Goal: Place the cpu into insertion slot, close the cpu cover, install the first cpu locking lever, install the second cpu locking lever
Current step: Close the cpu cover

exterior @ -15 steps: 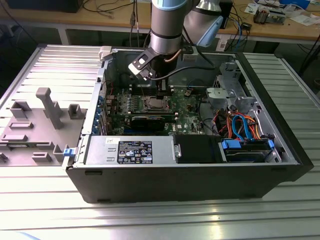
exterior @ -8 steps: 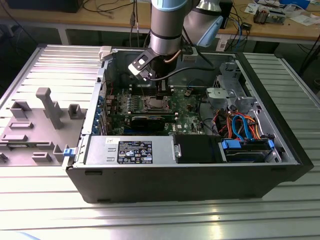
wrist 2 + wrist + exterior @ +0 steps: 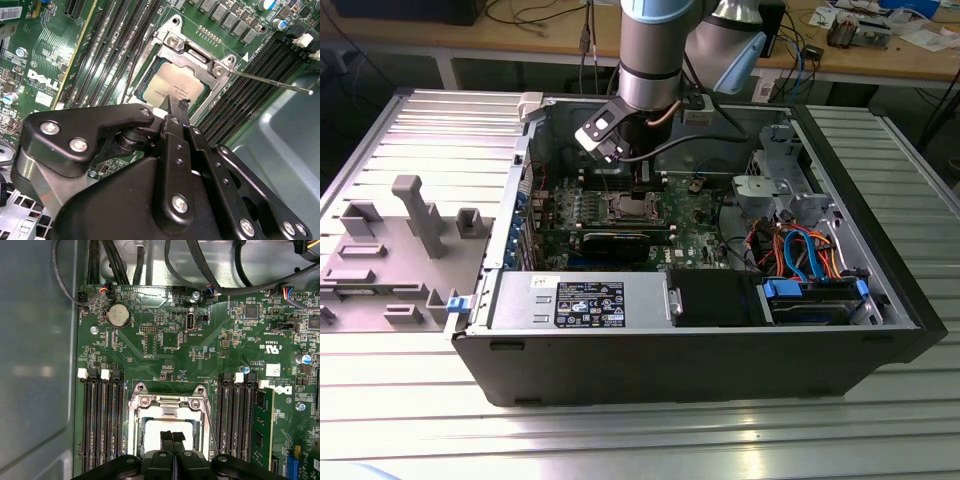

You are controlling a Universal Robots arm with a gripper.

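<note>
Ribbed aluminium tabletop, wooden workbench behind with loose cables, grey plastic fixture at the exterior view's left

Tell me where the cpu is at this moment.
In the second wrist view, the cpu sits in its socket, ringed by the cpu cover, between banks of memory slots. The gripper is right over it.

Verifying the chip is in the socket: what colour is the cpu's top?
Silver-grey metal; the cpu shows best in the second wrist view.
</note>
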